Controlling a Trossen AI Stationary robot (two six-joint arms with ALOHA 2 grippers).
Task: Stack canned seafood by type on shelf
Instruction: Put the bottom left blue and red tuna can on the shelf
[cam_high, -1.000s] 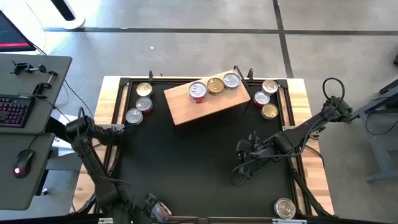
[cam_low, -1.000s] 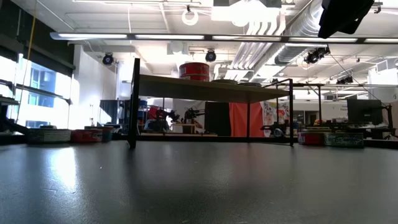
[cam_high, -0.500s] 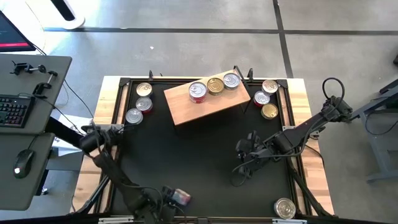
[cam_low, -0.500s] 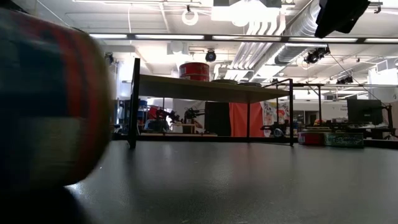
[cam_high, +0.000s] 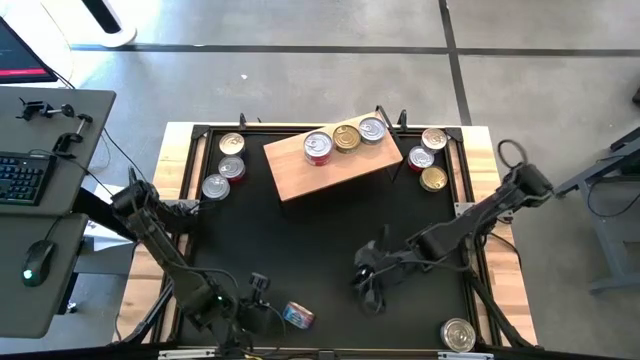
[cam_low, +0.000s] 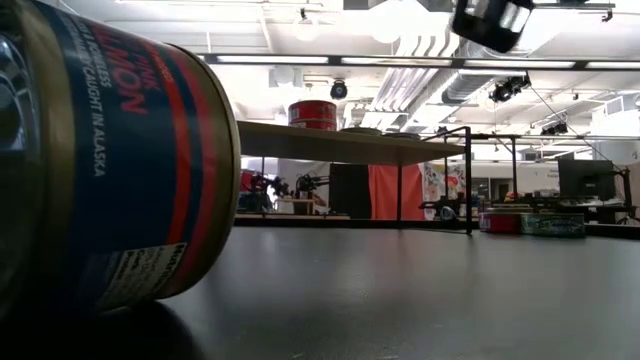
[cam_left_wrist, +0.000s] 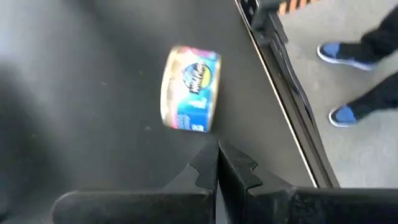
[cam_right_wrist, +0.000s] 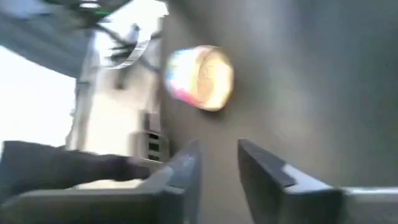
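Observation:
One tin (cam_high: 297, 316) with a blue and red label lies on its curved side on the black mat near the table's near edge; it fills the left of the low view (cam_low: 100, 170). My left gripper (cam_left_wrist: 217, 148) is shut, just left of that tin (cam_left_wrist: 189, 90) and apart from it. My right gripper (cam_high: 366, 292) is open and hovers to the tin's right, facing it (cam_right_wrist: 200, 78). The shelf (cam_high: 335, 165) is a wooden board on black metal legs at the far side. Three tins (cam_high: 347, 137) stand on their bases in a row along its far edge.
Three tins (cam_high: 229, 167) stand left of the shelf and three (cam_high: 430, 160) right of it. One more tin (cam_high: 458, 335) sits at the near right corner. A black frame rail (cam_left_wrist: 273, 56) runs along the near edge, and a person's blue shoes (cam_left_wrist: 345, 81) are beyond it.
The fallen tin has moved along the near edge toward the table's right and a little farther in, and now looms in the low view. My left gripper followed it rightward. My right gripper has moved toward the table's left and near edge, closer to the tin.

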